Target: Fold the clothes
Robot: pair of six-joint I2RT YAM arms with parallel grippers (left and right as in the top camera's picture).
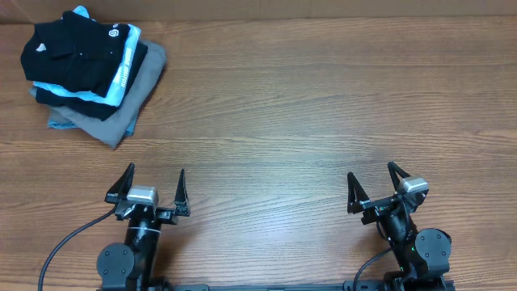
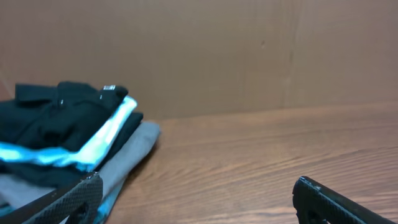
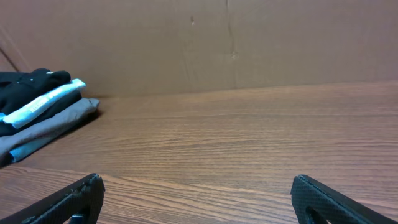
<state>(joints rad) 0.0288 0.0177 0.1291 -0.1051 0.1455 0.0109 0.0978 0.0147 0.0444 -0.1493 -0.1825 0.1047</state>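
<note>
Polo (image 1: pixel 69 50) lies folded at 10 o'clock on the table (image 1: pixel 307 105), collar and white logo facing up. It's on top of the blue shirt (image 1: pixel 127 61), and the grey garment (image 1: pixel 137 87) is under both. Left gripper (image 1: pixel 155 184) is at 7 o'clock, jaws spread wide, holding nothing. Right gripper (image 1: pixel 371 182) is at 5 o'clock, likewise wide apart and holding nothing. Both point toward 12 o'clock, well apart from the polo. In both wrist views the polo is off toward 9 o'clock.
</note>
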